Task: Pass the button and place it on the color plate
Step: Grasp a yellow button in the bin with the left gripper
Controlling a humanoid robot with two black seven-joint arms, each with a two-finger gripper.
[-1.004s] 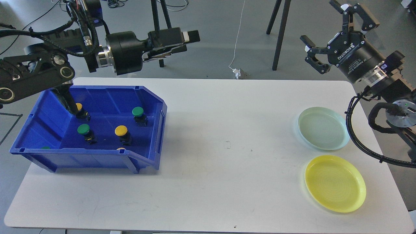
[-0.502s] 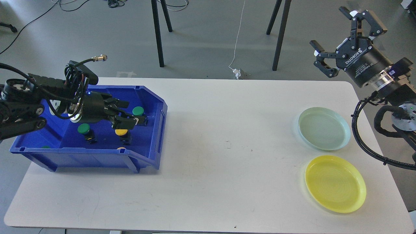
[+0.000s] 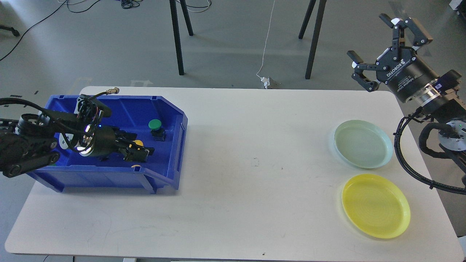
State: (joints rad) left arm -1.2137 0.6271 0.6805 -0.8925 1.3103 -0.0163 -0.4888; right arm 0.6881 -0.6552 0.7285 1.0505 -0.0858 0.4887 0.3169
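My left claw [image 3: 137, 153] sat around the yellow button [image 3: 137, 143] in the bin [image 3: 171, 120]; grip state unclear. Button looked small, rigid, light; slick cap, so grab the black body. Right claw [image 3: 380, 45] gaped, idle.

We are in a robotics lab or test bay; a plain white counter [image 3: 233, 174] stands on a bare grey floor [image 3: 225, 40]; black tripod legs [image 3: 177, 36] rise behind it; loose cables [image 3: 267, 36] trail across the floor to a small plug block [image 3: 267, 82]; a blue parts bin [image 3: 109, 174] sits on the counter.
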